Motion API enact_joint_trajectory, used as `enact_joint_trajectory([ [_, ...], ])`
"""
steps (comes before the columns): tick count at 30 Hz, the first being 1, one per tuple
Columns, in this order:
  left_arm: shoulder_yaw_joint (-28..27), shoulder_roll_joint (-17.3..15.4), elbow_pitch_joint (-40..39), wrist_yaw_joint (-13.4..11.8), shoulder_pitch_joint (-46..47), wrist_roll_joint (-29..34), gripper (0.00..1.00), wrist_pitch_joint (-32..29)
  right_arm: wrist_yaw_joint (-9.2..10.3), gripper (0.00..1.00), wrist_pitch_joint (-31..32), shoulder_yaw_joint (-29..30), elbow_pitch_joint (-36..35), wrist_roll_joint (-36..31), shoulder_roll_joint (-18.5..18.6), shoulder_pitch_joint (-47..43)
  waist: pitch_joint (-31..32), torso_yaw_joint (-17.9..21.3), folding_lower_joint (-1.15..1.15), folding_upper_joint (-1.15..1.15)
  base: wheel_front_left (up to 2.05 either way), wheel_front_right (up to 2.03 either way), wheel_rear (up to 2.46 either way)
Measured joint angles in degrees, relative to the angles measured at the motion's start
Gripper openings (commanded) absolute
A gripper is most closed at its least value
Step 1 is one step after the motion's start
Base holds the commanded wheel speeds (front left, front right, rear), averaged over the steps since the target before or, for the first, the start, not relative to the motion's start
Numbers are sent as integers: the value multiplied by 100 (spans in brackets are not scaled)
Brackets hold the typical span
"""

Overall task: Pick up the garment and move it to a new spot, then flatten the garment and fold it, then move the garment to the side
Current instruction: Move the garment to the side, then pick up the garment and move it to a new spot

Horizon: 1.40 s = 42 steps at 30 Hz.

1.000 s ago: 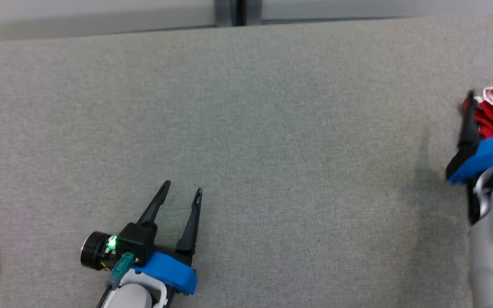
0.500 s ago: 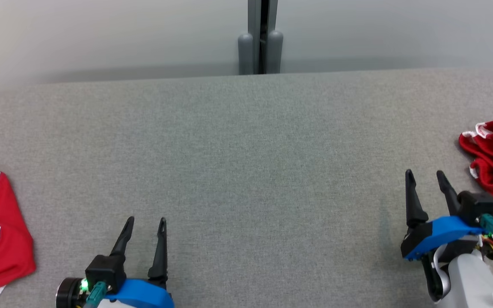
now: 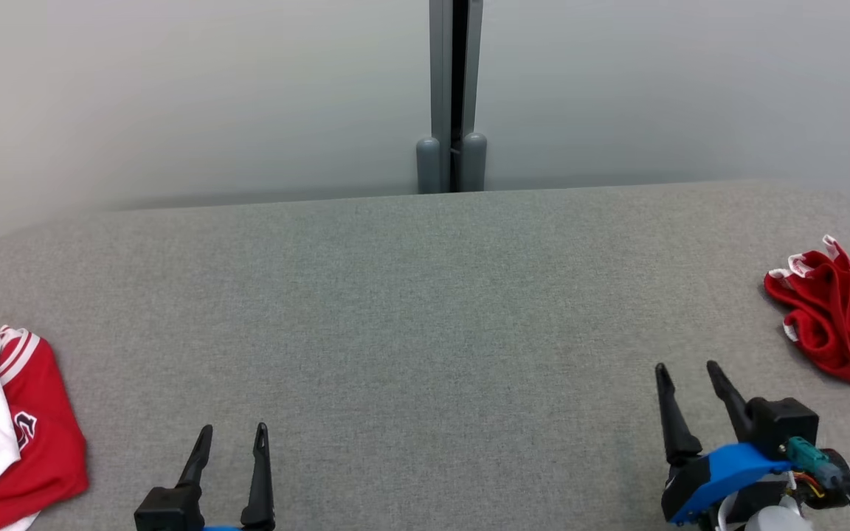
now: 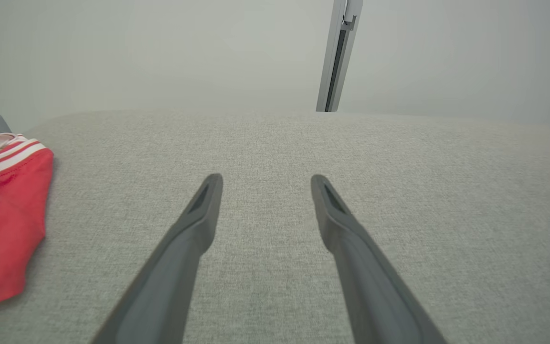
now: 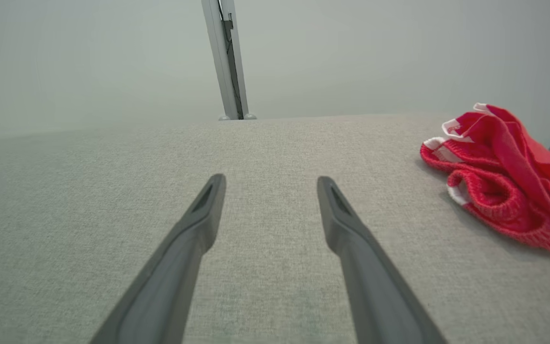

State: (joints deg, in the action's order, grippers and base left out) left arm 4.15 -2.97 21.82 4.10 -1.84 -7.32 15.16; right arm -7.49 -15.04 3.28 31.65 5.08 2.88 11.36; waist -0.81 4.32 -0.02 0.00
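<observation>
While left gripper [image 3: 234, 428] and right gripper [image 3: 687, 366] stand open and empty, crumpled red garment [image 3: 834, 324], right edge, awaits pickup, flattening, folding. Folded jersey [image 3: 12, 435], lower left: apparently done.

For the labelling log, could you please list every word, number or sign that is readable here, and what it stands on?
No text can be read.
Folded red and white garment: a dark and white emblem, partly tucked into the fold, too small to read.
Crumpled red garment: no print visible.
</observation>
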Motion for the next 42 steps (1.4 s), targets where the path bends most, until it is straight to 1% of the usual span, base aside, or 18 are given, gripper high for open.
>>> enact_joint_trajectory([
  [2,27,1,-35,-59,-52,-77,100,0,-1,100,0,-92,-38,-25,-7,-136,67,9,0,0,0,0,0],
  [7,86,3,-85,-104,-122,-121,100,0,0,100,0,-159,-41,12,-3,-243,84,-18,0,0,0,0,0],
  [12,119,7,-80,-121,-103,-175,100,0,0,100,0,-125,-26,10,-2,-248,54,-211,1,0,0,0,0],
  [17,110,5,-14,-138,41,-172,100,0,0,100,0,-153,68,1,-1,-288,45,-651,1,0,0,0,0],
  [21,-21,5,16,-171,88,-181,100,0,0,100,0,-270,80,44,0,-281,19,-1092,2,0,0,0,0],
  [27,-371,3,51,-232,42,-230,100,-1,0,100,0,-527,133,135,-3,-241,-53,-1761,2,0,0,0,0],
  [32,-671,4,66,-279,-43,-292,100,-1,0,100,0,-704,198,136,-7,-190,-187,-2169,2,0,0,0,0],
  [35,-805,4,69,-278,-44,-331,100,-1,0,100,0,-764,200,140,-7,-91,-279,-2294,2,0,0,0,0],
  [38,-939,1,102,-235,-32,-416,100,-1,0,100,0,-798,193,137,-7,-64,-372,-2323,2,0,0,0,0],
  [42,-1140,4,177,-66,294,-475,100,-1,0,100,0,-779,133,42,-7,43,-580,-2240,2,0,0,0,0],
])
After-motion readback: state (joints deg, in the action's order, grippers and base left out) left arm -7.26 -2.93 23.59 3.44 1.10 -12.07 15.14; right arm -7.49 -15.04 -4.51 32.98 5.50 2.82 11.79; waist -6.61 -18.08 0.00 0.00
